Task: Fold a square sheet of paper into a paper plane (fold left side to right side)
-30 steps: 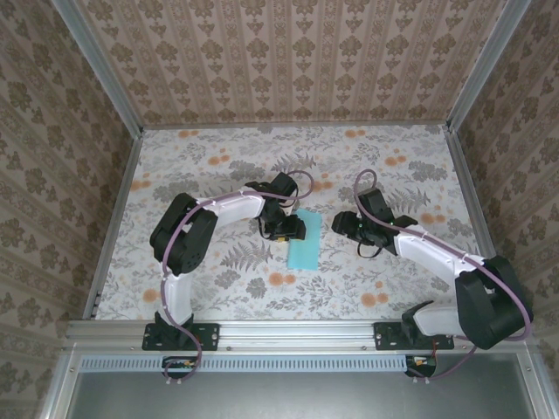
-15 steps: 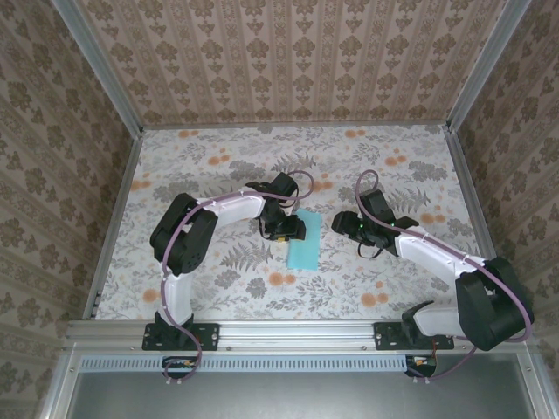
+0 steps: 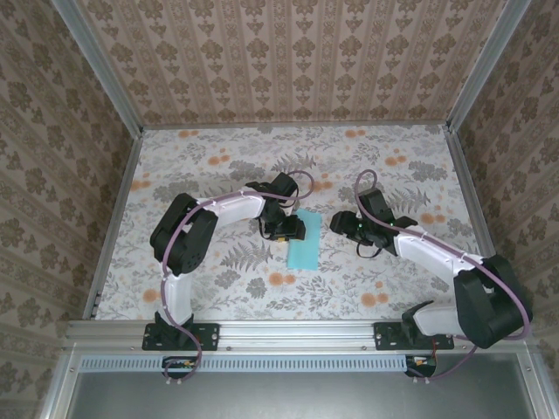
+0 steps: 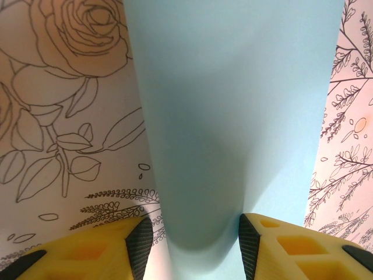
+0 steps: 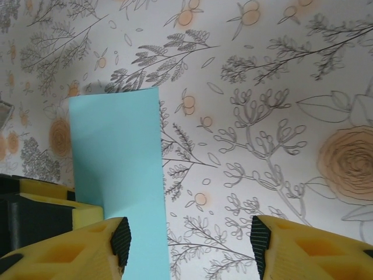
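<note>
Between the parted fingers of my left gripper [image 4: 195, 245]: paper [image 4: 233, 116], near end shadowed, grasp I cannot tell | my right gripper [image 5: 190, 238]: released, just right of paper, whose near end is cut off | table [image 3: 210, 175] centre: paper's long axis runs near-to-far, left edge under left gripper.

Floral-printed tabletop [image 3: 210, 166], brown patterned walls [image 3: 297, 61] on three sides, metal rail [image 3: 288, 331] along near edge
</note>
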{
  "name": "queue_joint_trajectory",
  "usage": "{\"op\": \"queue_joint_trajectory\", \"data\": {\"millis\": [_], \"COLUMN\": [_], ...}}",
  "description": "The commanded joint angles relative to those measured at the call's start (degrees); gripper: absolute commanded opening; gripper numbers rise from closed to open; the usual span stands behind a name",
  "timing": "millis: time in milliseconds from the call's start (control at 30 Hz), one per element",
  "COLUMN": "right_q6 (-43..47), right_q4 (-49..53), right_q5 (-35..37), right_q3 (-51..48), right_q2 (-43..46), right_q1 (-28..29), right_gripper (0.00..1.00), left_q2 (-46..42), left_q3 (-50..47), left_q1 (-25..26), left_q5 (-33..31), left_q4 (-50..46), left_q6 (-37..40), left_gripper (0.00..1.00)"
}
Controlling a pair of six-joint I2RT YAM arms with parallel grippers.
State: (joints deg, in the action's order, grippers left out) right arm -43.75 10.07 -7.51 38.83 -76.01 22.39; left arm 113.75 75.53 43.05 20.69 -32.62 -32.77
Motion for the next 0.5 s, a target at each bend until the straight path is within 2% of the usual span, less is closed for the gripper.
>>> {"op": "queue_joint_trajectory", "data": {"millis": [0,133,467], "right_q6": [-0.77,-1.90,-4.51], "right_q4": [-2.85,-5.85,-8.90], "right_q5": [-4.18,-7.35,-8.32], "right_q3": [0.62,1.62,2.48], "right_q2": [-2.55,-6.73,-10.56], "right_q1": [0.34,1.73,3.80], "right_gripper": [0.57,0.54,0.51], "left_q2": [3.58,3.49,3.30], "left_q3": [-1.52,-1.70,-1.98], "left_q1": [0.90,0.98,0.97], "left_q5": [-1.79,-1.79,-1.88], "left_q4": [-1.79,-1.79,-1.56], "left_q6": [0.20,0.17,0.02], "left_gripper": [0.49,0.49,0.49]}}
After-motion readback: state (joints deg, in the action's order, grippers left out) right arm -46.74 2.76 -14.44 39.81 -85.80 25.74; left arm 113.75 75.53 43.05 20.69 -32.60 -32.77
